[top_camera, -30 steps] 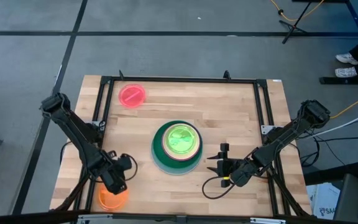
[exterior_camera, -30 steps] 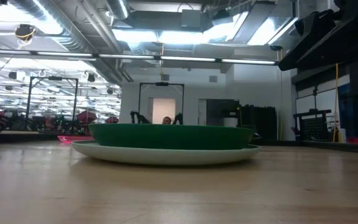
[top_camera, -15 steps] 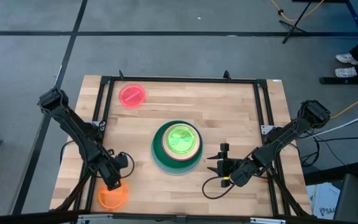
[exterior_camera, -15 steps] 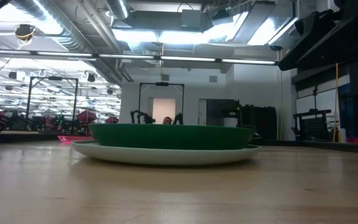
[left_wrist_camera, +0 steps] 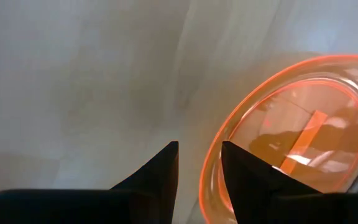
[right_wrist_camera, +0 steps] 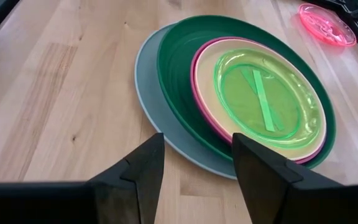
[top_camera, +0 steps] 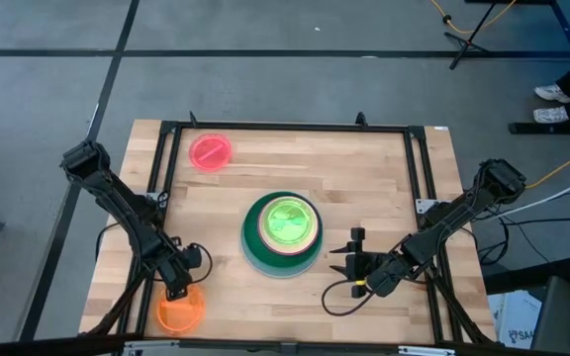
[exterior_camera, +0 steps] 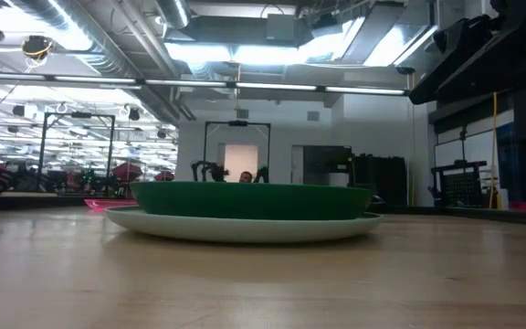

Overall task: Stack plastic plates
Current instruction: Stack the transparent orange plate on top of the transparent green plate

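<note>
Landmark: the plate stack (top_camera: 281, 234) mid-table (top_camera: 384, 178). Nearest the front edge and left of the stack, the orange plate (top_camera: 180, 313) lies flat. Left gripper (top_camera: 178, 289) sits at that plate's rim, fingers (left_wrist_camera: 157, 171) slightly apart, not clamped on anything; the rim (left_wrist_camera: 211, 168) shows in the gap. Right gripper (top_camera: 349, 253) waits just right of the stack, fingers (right_wrist_camera: 138, 168) apart, holding nothing. Stack bottom to top: light blue plate (right_wrist_camera: 160, 118), dark green plate (right_wrist_camera: 179, 56), magenta plate (right_wrist_camera: 199, 93), peach plate (right_wrist_camera: 213, 102), lime green plate (right_wrist_camera: 263, 90). Pink-red plate (top_camera: 210, 152) lies beyond the stack to the left, well apart.
</note>
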### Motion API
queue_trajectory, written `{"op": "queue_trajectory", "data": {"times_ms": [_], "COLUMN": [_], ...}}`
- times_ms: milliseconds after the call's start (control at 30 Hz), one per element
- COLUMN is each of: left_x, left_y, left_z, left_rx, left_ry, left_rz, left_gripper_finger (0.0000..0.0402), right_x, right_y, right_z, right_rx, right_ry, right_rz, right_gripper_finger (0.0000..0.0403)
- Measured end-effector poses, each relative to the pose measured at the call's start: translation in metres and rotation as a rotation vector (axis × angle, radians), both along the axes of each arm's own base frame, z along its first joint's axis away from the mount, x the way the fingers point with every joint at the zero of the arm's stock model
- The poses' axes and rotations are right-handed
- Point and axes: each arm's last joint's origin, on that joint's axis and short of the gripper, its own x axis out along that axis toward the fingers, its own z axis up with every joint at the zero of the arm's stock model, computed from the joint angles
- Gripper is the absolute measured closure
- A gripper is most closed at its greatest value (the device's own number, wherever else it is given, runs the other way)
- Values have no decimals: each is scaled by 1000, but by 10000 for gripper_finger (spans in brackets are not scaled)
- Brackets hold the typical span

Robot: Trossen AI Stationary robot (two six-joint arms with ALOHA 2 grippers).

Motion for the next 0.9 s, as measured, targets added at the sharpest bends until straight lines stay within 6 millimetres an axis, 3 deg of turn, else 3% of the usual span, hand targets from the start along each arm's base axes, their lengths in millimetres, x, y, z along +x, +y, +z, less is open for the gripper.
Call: {"op": "queue_trajectory", "data": {"times_ms": [500,900], "left_x": [-4,-3], "left_y": [2,-1], "left_z": [-21,-21], "left_rx": [-126,-158], "left_ry": [-1,-16], "left_rz": [33,25], "left_gripper_finger": [289,376], "right_x": [0,0], "right_y": [0,0], "right_z": [0,0], "right_rx": [3,0], "right_ry": [0,2], "right_rz": [-2,-1], "right_gripper_finger": [221,221]}}
